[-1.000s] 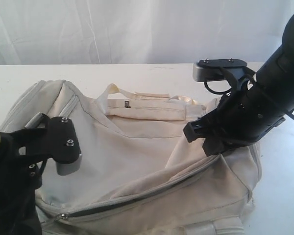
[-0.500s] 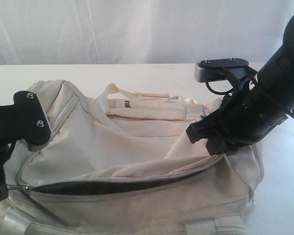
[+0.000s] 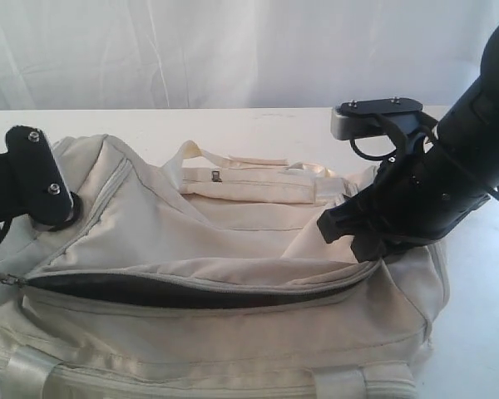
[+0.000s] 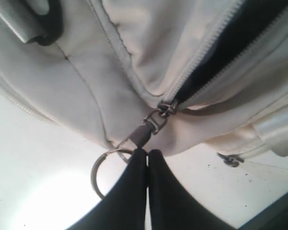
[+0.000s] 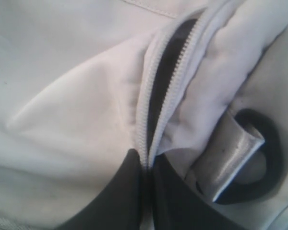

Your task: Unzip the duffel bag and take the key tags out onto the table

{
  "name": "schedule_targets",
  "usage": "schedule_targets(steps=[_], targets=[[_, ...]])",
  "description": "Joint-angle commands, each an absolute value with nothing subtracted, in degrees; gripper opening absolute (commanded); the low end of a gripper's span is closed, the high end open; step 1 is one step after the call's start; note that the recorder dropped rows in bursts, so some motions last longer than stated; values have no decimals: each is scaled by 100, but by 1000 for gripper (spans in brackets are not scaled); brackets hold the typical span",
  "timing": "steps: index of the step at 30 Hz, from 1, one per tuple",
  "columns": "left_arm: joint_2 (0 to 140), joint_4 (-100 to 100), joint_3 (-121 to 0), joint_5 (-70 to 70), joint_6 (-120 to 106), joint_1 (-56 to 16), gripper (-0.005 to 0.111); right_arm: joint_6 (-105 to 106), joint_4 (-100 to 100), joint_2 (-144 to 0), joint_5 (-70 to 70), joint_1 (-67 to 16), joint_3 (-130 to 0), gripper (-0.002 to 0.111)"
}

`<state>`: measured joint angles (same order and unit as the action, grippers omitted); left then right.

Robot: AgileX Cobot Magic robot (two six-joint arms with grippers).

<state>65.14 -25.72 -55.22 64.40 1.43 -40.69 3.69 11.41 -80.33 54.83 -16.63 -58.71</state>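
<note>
A white curtain (image 3: 191, 50) closes the background, and a white bench (image 3: 258, 125) runs across the exterior view. The duffel bag (image 3: 233, 241) lies on the bench and fills that view from the centre down to 6 o'clock. Its pale webbing handle (image 3: 249, 158) lies over the top at 12 o'clock.

The zipper (image 3: 191, 291) is parted along most of its length, from the 9 o'clock end of the bag to the 3 o'clock end. The gap shows only dark lining, so the contents cannot be made out.

The left hand (image 4: 147, 152) works at the 9 o'clock end. Its two dark fingers are pressed together on the end of the zipper pull (image 4: 140, 135). A metal ring (image 4: 103, 167) hangs from this pull just beside the fingertips. The slider (image 4: 167, 106) sits at the extreme end of the track, with bag fabric beneath it.

The right hand (image 3: 370, 248) works at the 3 o'clock end. Its fingers (image 5: 129, 191) are clenched on the bag fabric where the two rows of teeth meet. A black D-ring (image 5: 269, 158) with a grey strap lies just beside them.
</note>
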Motion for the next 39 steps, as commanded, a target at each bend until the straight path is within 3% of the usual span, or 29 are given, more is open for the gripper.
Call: schedule_targets(steps=[1,15,17,22,25,33,39], targets=[[6446,-3291,-5464,6996,427,-4070,0,422,912,-8012,5428,-1592,-5863,0],[6446,-3899,-5464,6866,607,-4070,0,531,893,-8012,5542,-1592,-5863,1],[6446,-3634,-5464,6764,607,-4070,0,576,893,-8012,5572,-1592,-5876,7],[6446,-2707,-5464,6630,113,-4070,0,997,1087,-7896,5613,-1592,-6145,41],[6446,-2274,-5464,6627,-122,-4070,0,1417,1322,-7698,5602,-1592,-6370,55],[6235,-2212,-5464,6486,-178,-4070,0,3660,3335,-7148,5826,-1731,-6662,57],[6072,-2070,-5464,6370,-178,-4070,0,3974,3228,-7154,5817,-2835,-6619,57]])
